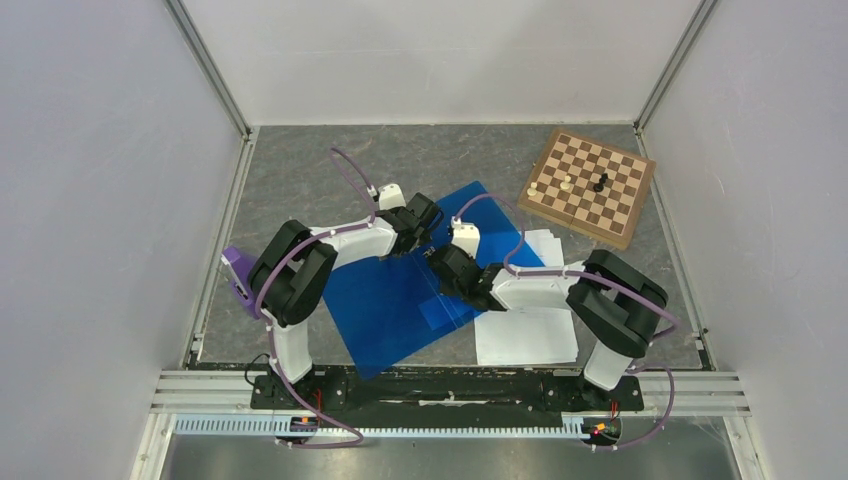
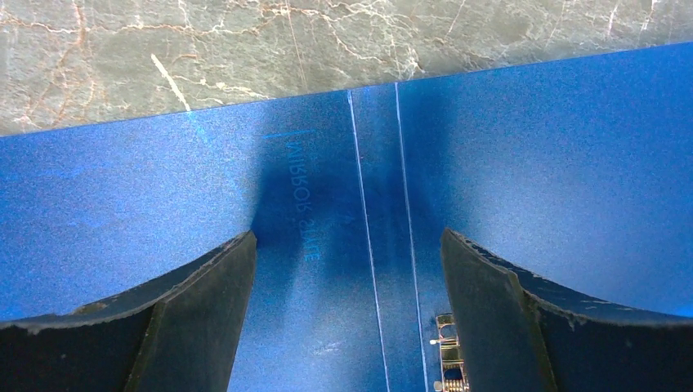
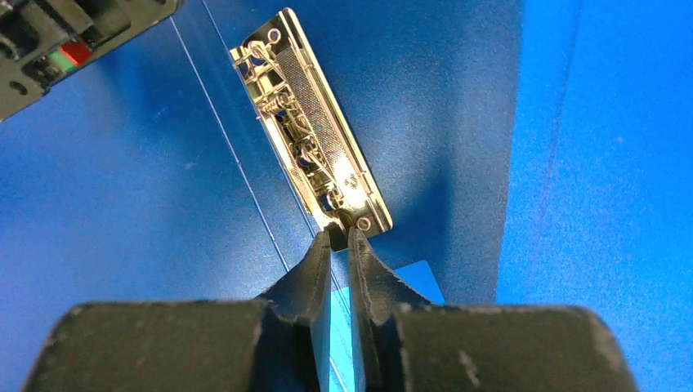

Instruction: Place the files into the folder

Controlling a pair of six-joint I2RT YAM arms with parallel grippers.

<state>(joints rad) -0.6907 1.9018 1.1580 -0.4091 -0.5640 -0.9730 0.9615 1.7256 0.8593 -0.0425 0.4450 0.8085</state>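
The right end effector (image 3: 339, 238) is seen almost fully closed, with only a thin slit between its fingers. Its tips are set against the lower end of the metal clip (image 3: 310, 122) fixed inside the folder (image 3: 106, 204). Whether a part of the clip is pinched cannot be told. The left end effector (image 2: 347, 237) is held wide open with nothing gripped. It is placed over the folder's spine, where two pale crease lines are seen running down the frame.

The folder is found opened at the centre of the desk (image 1: 300, 180), its glossy blue inside turned up. The files (image 1: 525, 338) are seen as white sheets on the desk at the folder's lower right, partly hidden under the right arm.

Faint mirrored lettering on the blue plastic is shown only by the left wrist view. The clip's springs and rivets are shown best by the right wrist view. The chessboard (image 1: 590, 190), in the upper right, is caught only from above.
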